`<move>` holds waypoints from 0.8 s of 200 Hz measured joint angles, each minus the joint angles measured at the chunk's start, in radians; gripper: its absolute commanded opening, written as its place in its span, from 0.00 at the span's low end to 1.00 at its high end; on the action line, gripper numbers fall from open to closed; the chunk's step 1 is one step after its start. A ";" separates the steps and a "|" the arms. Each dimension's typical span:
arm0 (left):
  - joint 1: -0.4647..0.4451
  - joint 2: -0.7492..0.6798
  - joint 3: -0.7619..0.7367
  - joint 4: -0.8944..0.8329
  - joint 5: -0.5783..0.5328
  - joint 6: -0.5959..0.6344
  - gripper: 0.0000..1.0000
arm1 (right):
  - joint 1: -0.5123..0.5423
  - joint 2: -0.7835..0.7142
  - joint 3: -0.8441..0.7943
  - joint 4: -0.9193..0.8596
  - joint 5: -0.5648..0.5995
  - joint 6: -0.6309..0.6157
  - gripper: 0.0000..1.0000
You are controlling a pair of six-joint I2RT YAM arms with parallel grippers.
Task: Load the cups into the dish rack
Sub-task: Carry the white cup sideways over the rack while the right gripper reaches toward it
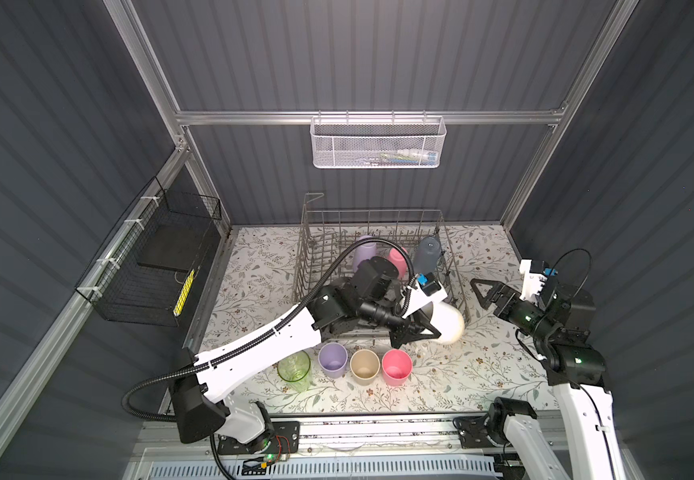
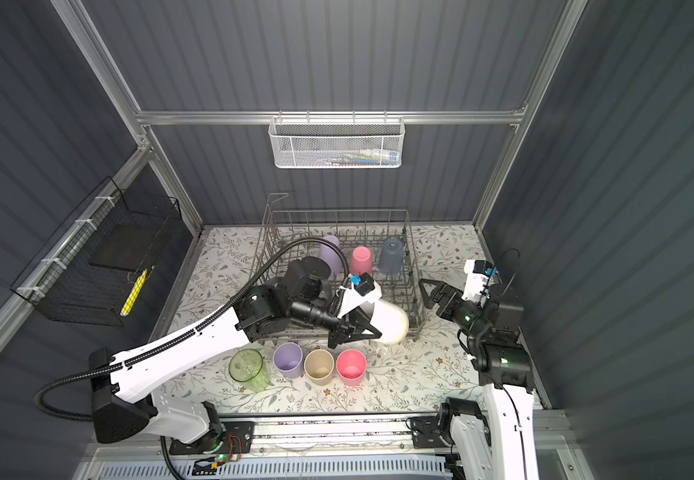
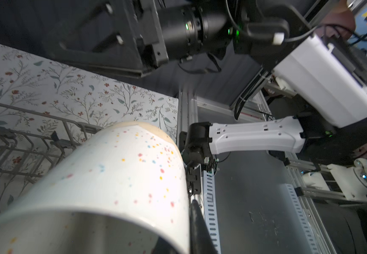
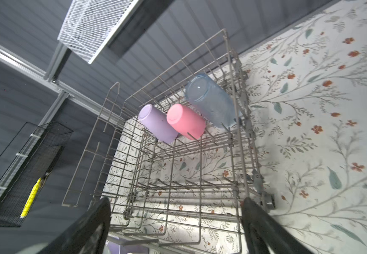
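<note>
Left wrist view gives the closest look at the speckled cream cup (image 3: 123,176): wide, pale and matte, dotted with small red, yellow and blue flecks, and tipped on its side. The left gripper (image 3: 178,239) pinches the cup's wall at the rim, one finger (image 3: 197,224) outside and a dark shape just inside the mouth. In both top views the same cup (image 1: 450,324) reads as plain off-white, with no flecks showing, held above the front right corner of the dish rack (image 1: 304,257).

Right wrist view shows what the left arm partly hides from above. Three cups stand mouth-down in the rack's far row, leaning on the tines: racked lilac cup (image 4: 158,123), racked pink cup (image 4: 186,122) and the clear blue cup (image 4: 211,101), nearest the rack's right wall. The right gripper (image 4: 176,201) is spread wide and holds nothing; it hangs just right of the rack.

Only the top views show the row left upright on the floral desk (image 1: 482,374) in front of the rack — green cup (image 1: 294,370), loose lilac cup (image 1: 333,359), beige cup (image 1: 364,365), loose pink cup (image 1: 397,366).
</note>
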 measured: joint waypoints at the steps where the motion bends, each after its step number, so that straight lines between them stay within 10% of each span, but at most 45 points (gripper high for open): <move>1: 0.005 -0.001 -0.002 0.009 0.004 -0.005 0.00 | 0.000 -0.001 0.000 0.003 -0.004 0.000 0.93; 81: 0.244 0.058 -0.121 0.618 0.230 -0.566 0.00 | 0.000 -0.088 -0.072 0.241 -0.226 0.035 0.98; 160: 0.288 0.185 -0.150 1.043 0.342 -0.968 0.00 | 0.002 -0.055 -0.128 0.454 -0.375 0.188 0.99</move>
